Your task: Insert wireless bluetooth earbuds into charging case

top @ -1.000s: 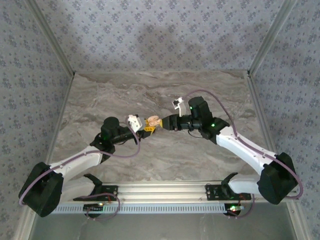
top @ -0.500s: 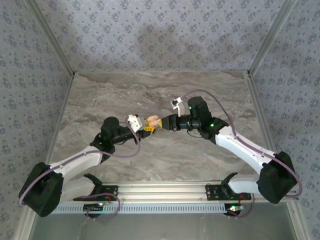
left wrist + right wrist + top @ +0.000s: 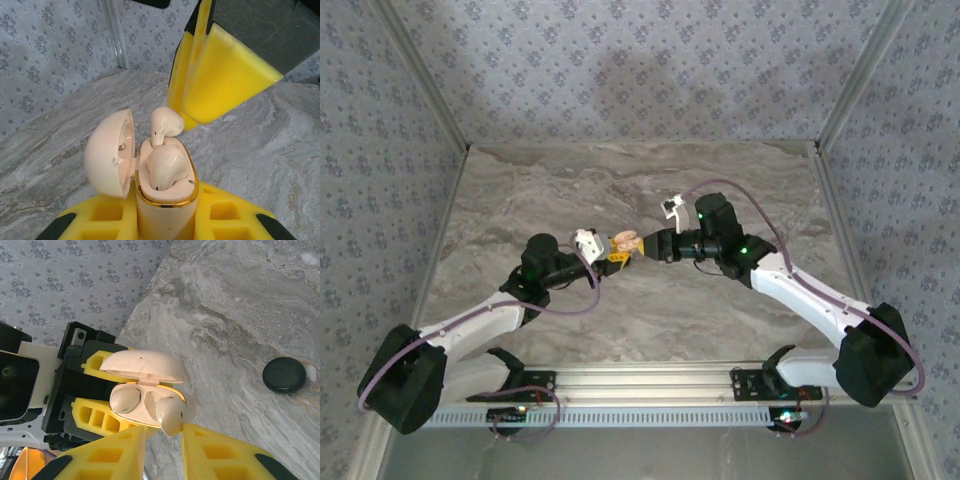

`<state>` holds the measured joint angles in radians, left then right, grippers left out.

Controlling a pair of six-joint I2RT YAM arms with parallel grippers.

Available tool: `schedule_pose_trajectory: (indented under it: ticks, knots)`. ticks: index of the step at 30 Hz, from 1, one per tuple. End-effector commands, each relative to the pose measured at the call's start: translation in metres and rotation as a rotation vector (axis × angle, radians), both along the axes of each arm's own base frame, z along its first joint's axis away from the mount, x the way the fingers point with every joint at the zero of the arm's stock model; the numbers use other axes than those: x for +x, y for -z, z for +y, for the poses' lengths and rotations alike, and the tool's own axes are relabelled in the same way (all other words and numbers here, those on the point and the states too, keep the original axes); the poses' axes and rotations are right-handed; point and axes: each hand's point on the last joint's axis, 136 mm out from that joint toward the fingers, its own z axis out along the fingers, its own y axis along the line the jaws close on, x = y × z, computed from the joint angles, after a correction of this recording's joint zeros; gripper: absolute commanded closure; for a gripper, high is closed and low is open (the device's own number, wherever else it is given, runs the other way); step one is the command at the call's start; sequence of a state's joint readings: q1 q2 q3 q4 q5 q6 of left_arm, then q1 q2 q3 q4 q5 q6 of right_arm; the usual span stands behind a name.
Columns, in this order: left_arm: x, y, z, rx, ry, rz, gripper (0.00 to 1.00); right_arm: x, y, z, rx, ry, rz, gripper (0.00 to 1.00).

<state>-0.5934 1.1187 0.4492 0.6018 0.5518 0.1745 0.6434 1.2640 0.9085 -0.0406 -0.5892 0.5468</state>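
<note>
Overhead, a grey marbled desk (image 3: 720, 300) sits inside walls of blue-grey flowered wallpaper (image 3: 620, 70), with a flat black disc (image 3: 284, 375) lying well off to one side. The charging case (image 3: 162, 220), pale beige-pink with a gold rim, stands upright above the desk, clenched in the left claw (image 3: 618, 256), its lid (image 3: 107, 150) swung open. One matching pale earbud (image 3: 165, 167) lies seated inside; the other earbud (image 3: 166, 122) stands stem-down at the opening, touching the tips of the right claw (image 3: 165, 432), pinched or merely pressed, I cannot tell. Against a second ago, both arms hold almost the same pose.
</note>
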Motion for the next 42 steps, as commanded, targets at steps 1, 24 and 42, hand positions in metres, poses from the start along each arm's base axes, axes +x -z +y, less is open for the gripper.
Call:
schedule_pose_trajectory:
  ticks: [1,24,42]
  knots:
    - [-0.004,-0.020,-0.003,-0.035,0.024,-0.055,0.98,-0.015,-0.028,0.014,0.070,-0.077,-0.044,0.73]
    - [-0.005,-0.019,-0.004,-0.036,0.034,-0.046,0.98,-0.022,-0.031,0.002,0.047,-0.056,-0.063,0.66]
    - [-0.005,-0.021,-0.004,-0.042,0.037,-0.050,0.98,-0.004,-0.021,0.002,0.036,-0.022,-0.039,0.79]
